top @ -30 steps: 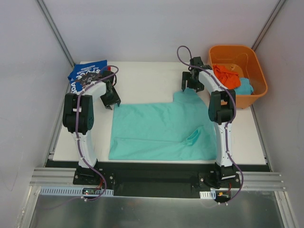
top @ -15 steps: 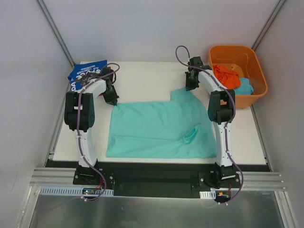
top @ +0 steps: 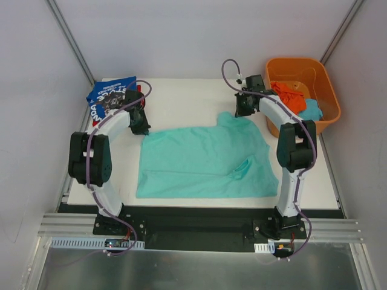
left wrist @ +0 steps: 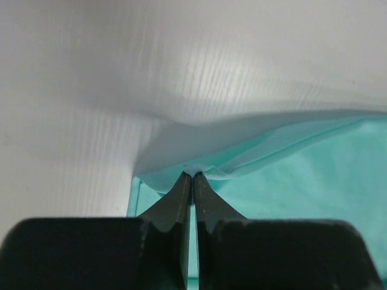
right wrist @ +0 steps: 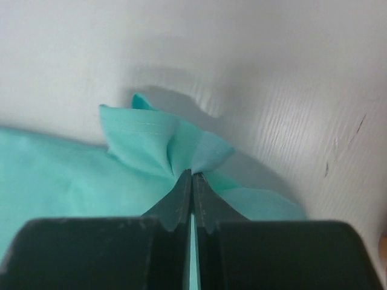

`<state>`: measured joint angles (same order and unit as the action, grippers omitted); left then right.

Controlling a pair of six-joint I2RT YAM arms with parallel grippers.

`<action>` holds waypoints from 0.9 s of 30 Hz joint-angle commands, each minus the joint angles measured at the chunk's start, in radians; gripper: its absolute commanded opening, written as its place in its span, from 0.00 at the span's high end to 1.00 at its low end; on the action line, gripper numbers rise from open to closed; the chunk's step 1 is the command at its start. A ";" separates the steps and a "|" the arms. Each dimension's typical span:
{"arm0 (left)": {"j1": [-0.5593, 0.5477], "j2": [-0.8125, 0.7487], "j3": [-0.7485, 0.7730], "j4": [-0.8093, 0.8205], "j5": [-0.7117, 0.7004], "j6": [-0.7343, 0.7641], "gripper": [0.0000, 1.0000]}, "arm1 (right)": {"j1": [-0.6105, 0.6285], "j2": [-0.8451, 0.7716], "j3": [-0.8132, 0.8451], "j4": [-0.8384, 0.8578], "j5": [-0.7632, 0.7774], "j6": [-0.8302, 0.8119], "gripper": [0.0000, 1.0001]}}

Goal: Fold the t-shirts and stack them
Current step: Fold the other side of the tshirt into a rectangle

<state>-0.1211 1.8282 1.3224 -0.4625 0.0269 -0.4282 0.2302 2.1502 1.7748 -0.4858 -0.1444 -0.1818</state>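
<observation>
A mint-teal t-shirt (top: 202,160) lies spread on the white table. My left gripper (top: 141,128) is shut on its far-left corner; the pinched cloth (left wrist: 199,166) bunches at the fingertips in the left wrist view. At the shirt's far-right corner my right gripper (top: 243,111) is shut too, and a fold of teal cloth (right wrist: 181,151) rises from its tips. A royal-blue t-shirt (top: 109,93) with white lettering lies folded at the table's far-left corner. A red t-shirt (top: 289,96) sits in the orange tub.
The orange plastic tub (top: 302,69) stands at the far right, holding the red shirt and another teal cloth (top: 312,110). White walls close in the table's (top: 181,96) left, back and right sides.
Both grippers shut on the teal shirt's far corners and lifted them. The far edge of the shirt has since been drawn slightly toward the back, and the arms' elbows swung outward.
</observation>
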 commanded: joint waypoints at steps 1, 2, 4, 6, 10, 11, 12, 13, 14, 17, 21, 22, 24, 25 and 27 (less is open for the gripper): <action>-0.054 -0.168 -0.130 0.056 0.002 0.008 1.00 | 0.043 -0.251 -0.159 0.079 -0.060 -0.082 1.00; -0.058 -0.190 -0.150 0.062 -0.001 0.002 1.00 | 0.053 -0.278 -0.228 0.079 -0.057 -0.082 0.99; -0.072 -0.255 -0.215 0.071 0.001 -0.010 1.00 | 0.060 -0.364 -0.296 0.085 -0.046 -0.076 0.99; -0.080 -0.299 -0.277 0.077 -0.010 -0.023 1.00 | 0.066 -0.448 -0.384 0.087 -0.032 -0.053 0.99; -0.086 -0.447 -0.402 0.093 -0.022 -0.067 1.00 | 0.069 -0.605 -0.544 0.093 -0.021 -0.013 1.00; -0.086 -0.473 -0.426 0.094 -0.021 -0.070 1.00 | 0.075 -0.666 -0.578 0.092 -0.020 -0.008 0.99; -0.086 -0.500 -0.469 0.094 -0.048 -0.075 1.00 | 0.078 -0.694 -0.604 0.075 -0.015 -0.005 0.99; -0.086 -0.556 -0.489 0.094 -0.050 -0.087 1.00 | 0.081 -0.720 -0.650 0.060 -0.012 -0.004 0.99; -0.086 -0.581 -0.508 0.094 -0.050 -0.090 1.00 | 0.089 -0.774 -0.669 0.046 -0.006 -0.002 0.99; -0.086 -0.678 -0.583 0.099 -0.050 -0.106 1.00 | 0.101 -0.883 -0.736 -0.022 0.049 0.019 0.99; -0.086 -0.764 -0.673 0.104 -0.065 -0.130 1.00 | 0.103 -1.015 -0.808 -0.100 0.136 0.056 0.99; -0.086 -0.786 -0.686 0.105 -0.067 -0.133 1.00 | 0.103 -1.033 -0.814 -0.118 0.138 0.059 0.99; -0.086 -0.805 -0.718 0.111 -0.062 -0.138 1.00 | 0.103 -1.078 -0.833 -0.163 0.189 0.068 0.99; -0.086 -0.817 -0.726 0.111 -0.062 -0.139 1.00 | 0.103 -1.092 -0.844 -0.168 0.187 0.071 0.99; -0.086 -0.833 -0.753 0.113 -0.067 -0.149 1.00 | 0.101 -1.128 -0.880 -0.174 0.178 0.083 0.99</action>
<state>-0.2035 1.0351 0.6151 -0.3698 -0.0113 -0.5423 0.3298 1.0828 0.9428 -0.5972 -0.0185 -0.1383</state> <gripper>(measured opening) 0.009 0.012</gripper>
